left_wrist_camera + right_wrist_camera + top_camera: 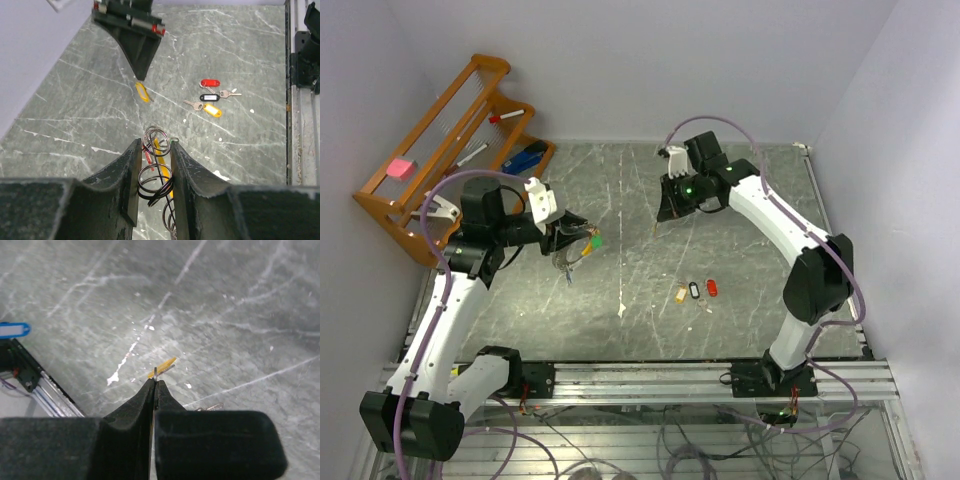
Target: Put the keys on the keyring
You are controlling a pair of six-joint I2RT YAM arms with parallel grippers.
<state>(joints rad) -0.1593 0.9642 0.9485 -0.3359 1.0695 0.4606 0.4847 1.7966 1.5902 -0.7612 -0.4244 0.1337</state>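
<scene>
Spreading beneath white walls (620, 60), a grey veined table (650, 190) has a wooden rack (440, 150) at its far left. Three keys (696, 290) lie mid-table in a row, tags parallel. The left gripper (155, 145), part open, clamps the keyring (156, 136), whose wire loops run lengthwise between its fingers. The right gripper (154, 382), closed tight, pinches a yellow-tagged key (162, 367) that juts past its tips.
</scene>
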